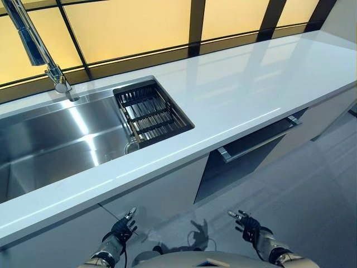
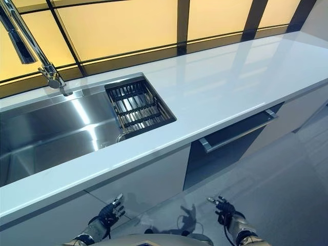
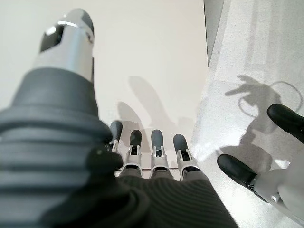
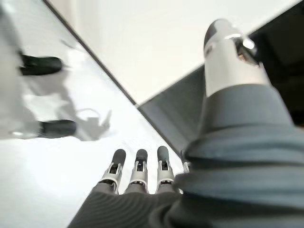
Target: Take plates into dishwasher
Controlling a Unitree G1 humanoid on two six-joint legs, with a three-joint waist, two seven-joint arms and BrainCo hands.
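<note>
No plate shows in any view. The dishwasher (image 1: 240, 162) sits under the white counter, right of the sink. Its dark door is shut, with a long silver handle (image 1: 259, 139) across it. My left hand (image 1: 124, 228) hangs low in front of the white cabinet, fingers straight and holding nothing; the left wrist view shows its fingers (image 3: 156, 147) spread toward the cabinet face. My right hand (image 1: 247, 225) hangs low below the dishwasher door, also open and holding nothing, with its fingers (image 4: 137, 166) straight in the right wrist view.
A steel sink (image 1: 50, 139) is set in the white counter (image 1: 251, 89), with a dark wire rack (image 1: 150, 111) in its right end and a tall faucet (image 1: 39, 47) behind. Yellow panels with dark frames line the back. Pale floor lies below.
</note>
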